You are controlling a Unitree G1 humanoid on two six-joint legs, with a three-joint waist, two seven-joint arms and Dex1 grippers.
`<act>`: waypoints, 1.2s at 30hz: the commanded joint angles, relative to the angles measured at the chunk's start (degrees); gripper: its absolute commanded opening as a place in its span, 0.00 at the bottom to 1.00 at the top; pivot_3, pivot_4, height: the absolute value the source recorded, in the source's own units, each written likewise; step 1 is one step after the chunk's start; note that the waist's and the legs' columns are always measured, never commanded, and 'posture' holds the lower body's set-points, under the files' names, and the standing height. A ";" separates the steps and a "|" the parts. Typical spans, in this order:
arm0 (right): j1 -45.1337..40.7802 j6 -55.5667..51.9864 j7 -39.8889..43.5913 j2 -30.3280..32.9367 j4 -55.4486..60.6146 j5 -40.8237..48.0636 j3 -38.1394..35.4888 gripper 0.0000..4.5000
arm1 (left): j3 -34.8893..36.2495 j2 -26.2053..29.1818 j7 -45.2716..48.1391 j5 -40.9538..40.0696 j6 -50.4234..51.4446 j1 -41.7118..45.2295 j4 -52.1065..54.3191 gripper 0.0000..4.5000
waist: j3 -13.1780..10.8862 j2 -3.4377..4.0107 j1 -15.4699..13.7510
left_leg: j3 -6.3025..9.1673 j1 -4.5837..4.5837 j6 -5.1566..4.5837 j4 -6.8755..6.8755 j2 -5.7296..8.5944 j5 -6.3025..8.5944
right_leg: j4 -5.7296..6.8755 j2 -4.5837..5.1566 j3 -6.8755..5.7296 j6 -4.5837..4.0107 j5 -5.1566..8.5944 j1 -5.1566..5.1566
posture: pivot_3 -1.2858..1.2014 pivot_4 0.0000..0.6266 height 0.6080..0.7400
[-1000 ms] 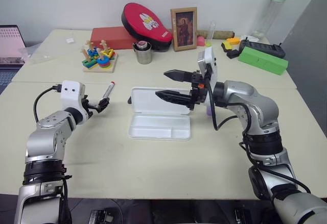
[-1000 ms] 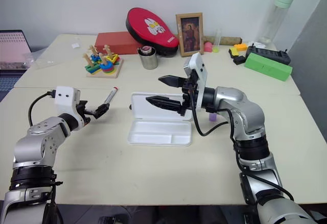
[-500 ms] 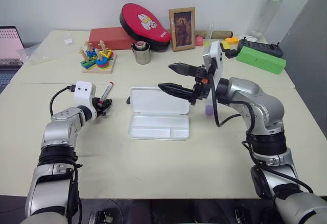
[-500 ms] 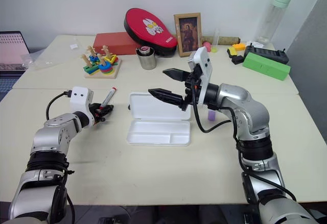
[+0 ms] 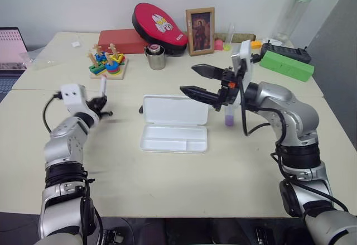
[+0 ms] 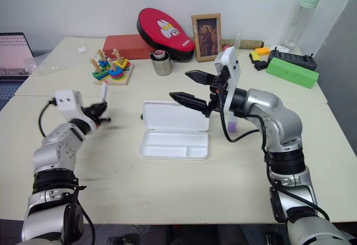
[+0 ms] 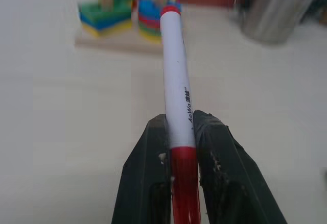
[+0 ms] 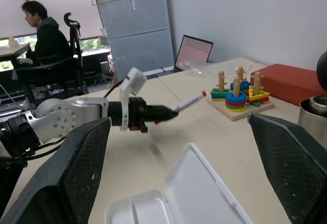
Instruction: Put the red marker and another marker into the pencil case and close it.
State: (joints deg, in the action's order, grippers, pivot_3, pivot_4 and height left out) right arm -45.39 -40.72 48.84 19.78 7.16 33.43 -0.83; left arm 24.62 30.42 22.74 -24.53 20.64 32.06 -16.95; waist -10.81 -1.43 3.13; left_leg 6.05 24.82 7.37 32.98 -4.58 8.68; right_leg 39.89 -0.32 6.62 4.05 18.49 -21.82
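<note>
— So, what's the left gripper (image 7: 181,132) doing with that slim white-barrelled marker with the red cap and red tail (image 7: 177,86)?

— It's pinching it, both black fingers (image 7: 148,173) clamped on the barrel right where the white meets the red cap, holding it up off the cream table (image 5: 167,183), well left of the flat white plastic hinged pencil case (image 5: 174,125), which is lying open in the middle.

— Will it handle easily?

— I'd guess so: it looks light and stiff, though the smooth round barrel could slip or swing, being gripped so near one end. Nearer the middle would be steadier.

— Any writing?

— Small black print is running along the barrel; it seems to read "AoWa" plus characters I can't make out.

— And the right gripper (image 5: 195,80)?

— It's hanging spread wide over the case's far right edge, carrying nothing. The short lilac marker (image 5: 228,118) is standing upright on the table just right of the case. Stubby, probably easy to topple.
</note>
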 commanded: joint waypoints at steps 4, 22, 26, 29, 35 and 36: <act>2.84 -1.14 6.85 9.18 4.81 6.70 -5.66 1.00 | -9.64 9.23 24.28 -15.31 8.25 -4.52 33.08 0.09 | -0.01 -0.01 -0.45 | 0.02 0.02 0.01 -0.01 0.03 0.00 | -0.12 0.03 -0.05 0.00 0.00 0.07 | 0.52 0.24 1.00; 13.99 -1.29 1.02 16.86 15.28 5.36 -5.20 1.00 | -40.35 15.43 50.64 16.86 -20.90 5.18 6.32 0.09 | -0.04 0.27 0.23 | -0.15 0.00 -0.03 -0.01 -0.01 0.01 | -0.15 -0.08 0.17 -0.09 0.12 -0.07 | 0.52 0.24 1.00; 15.77 -1.65 -0.81 17.32 16.46 5.45 -5.26 1.00 | -40.95 13.48 51.76 19.00 -24.16 6.88 1.59 0.09 | -0.04 0.27 0.27 | -0.19 0.00 -0.03 -0.02 -0.02 0.01 | -0.10 -0.08 0.20 -0.09 0.12 -0.12 | 0.52 0.24 1.00; 16.83 -1.76 -1.95 17.26 17.03 5.46 -5.08 1.00 | -41.62 13.18 51.18 22.42 -27.59 7.93 -2.02 0.09 | -0.04 0.27 0.20 | -0.19 0.00 -0.03 -0.01 -0.02 0.00 | -0.05 -0.08 0.21 -0.10 0.13 -0.14 | 0.52 0.24 1.00; 18.02 -1.81 -3.49 17.37 17.52 4.42 -3.72 1.00 | -40.91 12.01 51.49 23.30 -28.51 8.53 -4.77 0.28 | -0.04 0.27 0.17 | -0.19 0.00 -0.04 0.00 -0.02 0.00 | -0.02 -0.08 0.22 -0.10 0.13 -0.14 | 0.52 0.24 1.00; 18.03 -1.80 -3.53 17.32 17.56 4.45 -3.67 1.00 | -40.88 11.93 51.69 23.36 -28.47 8.50 -4.87 0.33 | -0.04 0.27 0.17 | -0.20 0.00 -0.03 0.00 -0.02 0.00 | -0.02 -0.08 0.22 -0.09 0.13 -0.14 | 0.52 0.24 1.00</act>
State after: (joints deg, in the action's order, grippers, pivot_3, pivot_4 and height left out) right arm -27.46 -43.01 45.69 36.57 22.35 37.65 -3.95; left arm -17.29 42.29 74.28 -1.33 -6.97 39.29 -22.16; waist -10.85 -1.15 3.29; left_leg 5.86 24.82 7.33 32.98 -4.60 8.68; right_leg 39.87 -0.40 6.85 3.96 18.62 -21.97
